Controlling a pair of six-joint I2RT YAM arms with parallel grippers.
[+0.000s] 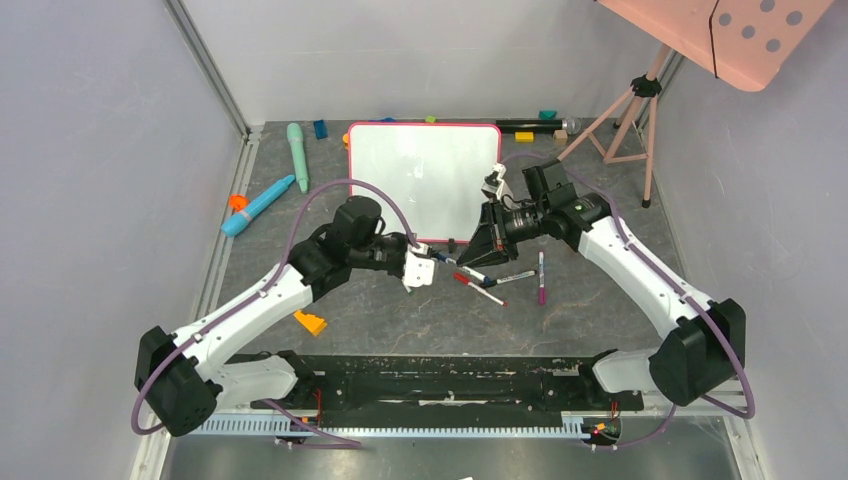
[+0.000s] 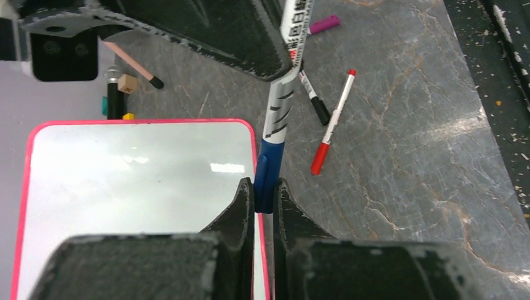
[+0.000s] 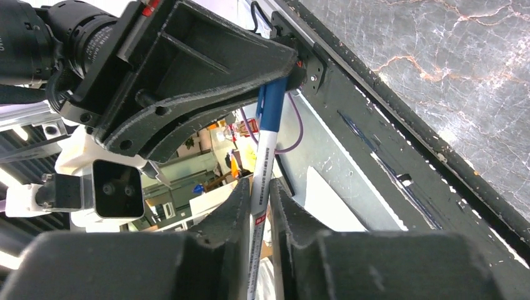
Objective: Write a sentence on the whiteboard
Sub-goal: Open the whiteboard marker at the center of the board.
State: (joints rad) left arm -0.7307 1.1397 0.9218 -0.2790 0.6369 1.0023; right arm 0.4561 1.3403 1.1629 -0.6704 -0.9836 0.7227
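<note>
The whiteboard (image 1: 423, 175) lies flat at the back middle, white with a pink-red frame; its near corner shows in the left wrist view (image 2: 137, 181). Its surface looks blank, with no sentence in view. Just in front of it, a marker (image 2: 279, 106) with a white barrel and blue cap spans both grippers. My left gripper (image 1: 437, 256) (image 2: 265, 190) is shut on the blue cap (image 2: 267, 175). From the opposite side, my right gripper (image 1: 462, 252) (image 3: 259, 187) is shut on the white barrel (image 3: 262, 162). The cap (image 3: 272, 109) is still on the barrel.
Loose markers lie on the table right of the grippers: red (image 1: 480, 289), black-capped (image 1: 510, 277) and purple (image 1: 541, 277). Two teal tools (image 1: 258, 205) (image 1: 297, 150) lie at the left, an orange wedge (image 1: 310, 322) nearer. A tripod (image 1: 630, 110) stands at the back right.
</note>
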